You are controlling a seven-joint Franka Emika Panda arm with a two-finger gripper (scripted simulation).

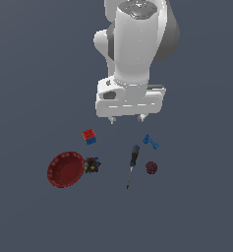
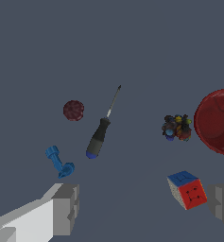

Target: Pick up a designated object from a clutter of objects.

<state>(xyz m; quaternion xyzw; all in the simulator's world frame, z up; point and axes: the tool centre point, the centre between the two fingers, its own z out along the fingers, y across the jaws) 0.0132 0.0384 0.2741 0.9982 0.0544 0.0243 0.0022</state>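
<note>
The designated object (image 1: 151, 141) is a small bright-blue elongated piece lying flat, to the exterior view's right of the screwdriver (image 1: 132, 162). My gripper (image 1: 127, 118) hangs open above the surface, behind the clutter of objects and holding nothing. The wrist view shows the blue piece (image 2: 59, 162) just beyond one grey finger (image 2: 66, 208). The red-blue cube (image 2: 186, 189) sits close to the other finger (image 2: 222, 205). My gripper (image 2: 144, 208) has nothing between its fingers.
A red scalloped bowl (image 1: 65, 169) lies at the exterior view's left with a dark multicoloured clump (image 1: 92, 165) beside it. The red-blue cube (image 1: 89, 136) sits behind them. A dark-red bumpy ball (image 1: 152, 168) rests in front of the blue piece.
</note>
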